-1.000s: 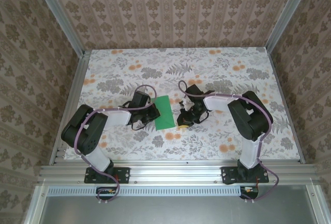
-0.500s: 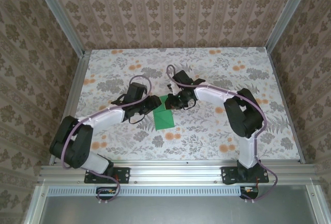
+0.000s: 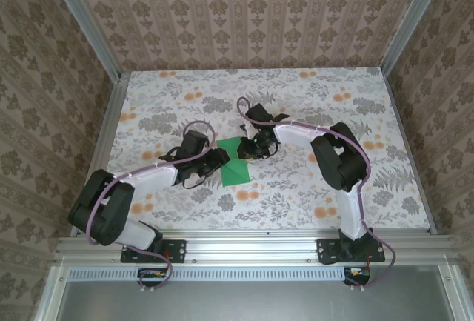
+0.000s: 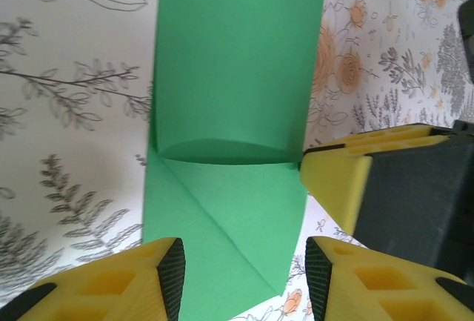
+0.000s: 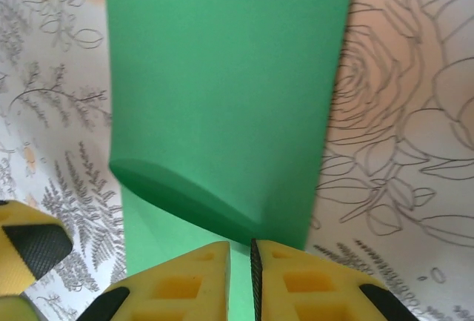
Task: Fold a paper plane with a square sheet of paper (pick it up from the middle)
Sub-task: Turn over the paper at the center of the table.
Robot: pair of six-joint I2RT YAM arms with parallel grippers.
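Now note the left gripper [image 4: 244, 256] with jaws standing well apart and nothing held; shut a second earlier by comparison. Locate the square sheet of paper [image 4: 222, 210] flat on the table [image 3: 296, 91], its near portion lying between and just ahead of the open left fingers, with no contact visible. Observe a diagonal crease [image 4: 215, 236] across that near portion. Farther ahead of the left fingertips, observe a folded-over flap [image 4: 237, 61] curling back on a soft, rounded fold, not pressed flat.

Find the right gripper [image 5: 241, 250] at that rounded fold, with only a thin slit left between its fingers. Grip on the paper there: not determinable. From the left wrist, note one of the right fingers [image 4: 337, 180] just beside the sheet, ahead and to the right of the left jaws.

Read as follows: near end's top layer laid over toward the far end, left hold released, fold not yet sharpened. Judge the task to be at an early stage, with no dart shape so far.

Compare with the overhead view one second earlier. Sheet then a plain long strip. Right gripper then off to the strip's side, toward its near end, since carried to the fold at the strip's middle. Left arm since raised a little, with its gripper kept beside the sheet.
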